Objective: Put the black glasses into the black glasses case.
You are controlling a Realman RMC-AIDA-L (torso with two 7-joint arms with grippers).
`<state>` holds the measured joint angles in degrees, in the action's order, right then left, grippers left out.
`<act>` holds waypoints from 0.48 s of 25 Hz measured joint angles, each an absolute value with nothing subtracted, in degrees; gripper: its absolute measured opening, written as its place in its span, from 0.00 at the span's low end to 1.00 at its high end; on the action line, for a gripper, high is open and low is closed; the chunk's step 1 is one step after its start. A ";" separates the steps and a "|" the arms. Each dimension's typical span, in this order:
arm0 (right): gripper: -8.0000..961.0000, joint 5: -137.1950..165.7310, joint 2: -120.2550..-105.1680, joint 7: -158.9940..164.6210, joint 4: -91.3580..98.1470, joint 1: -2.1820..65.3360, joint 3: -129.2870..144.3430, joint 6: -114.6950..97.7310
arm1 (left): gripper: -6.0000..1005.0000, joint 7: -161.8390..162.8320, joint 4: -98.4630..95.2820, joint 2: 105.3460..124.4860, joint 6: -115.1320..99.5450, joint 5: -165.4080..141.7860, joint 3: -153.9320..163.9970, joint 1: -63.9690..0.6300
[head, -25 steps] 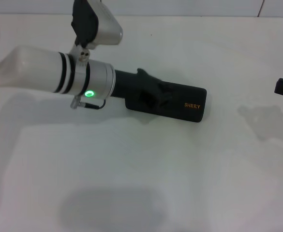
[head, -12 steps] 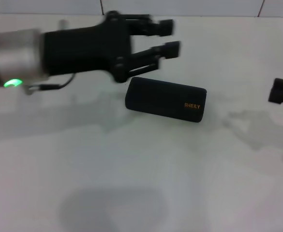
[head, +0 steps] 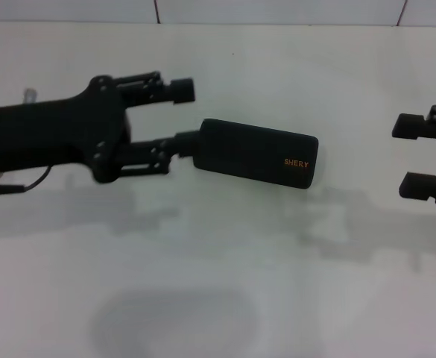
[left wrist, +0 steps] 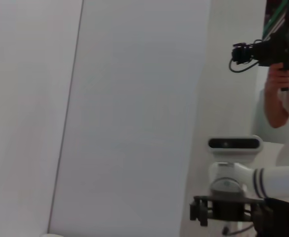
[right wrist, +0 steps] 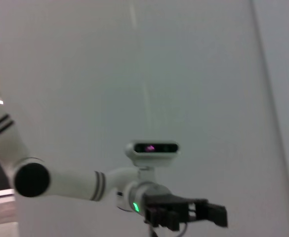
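The shut black glasses case (head: 256,152) reads "SHERY" in orange. At its nine o'clock the left gripper (head: 182,115) gapes; at three, the right gripper (head: 409,155) gapes too.

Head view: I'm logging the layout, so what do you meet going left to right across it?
left gripper, fingers open → black glasses case, lid shut, lettering toward its right end → right gripper, fingers open, at the right edge. All over the white table. No glasses show.
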<state>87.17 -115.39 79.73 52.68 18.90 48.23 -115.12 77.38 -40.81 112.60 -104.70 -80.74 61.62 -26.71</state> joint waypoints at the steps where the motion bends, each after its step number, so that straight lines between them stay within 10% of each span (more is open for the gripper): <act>1: 0.59 87.17 -115.41 79.70 52.63 19.25 48.24 -115.63 | 0.69 77.42 -40.68 112.17 -105.45 -80.73 61.61 -26.44; 12: 0.74 86.99 -115.88 76.27 50.08 23.46 49.71 -115.57 | 0.72 77.49 -40.98 110.79 -107.85 -80.64 60.00 -23.42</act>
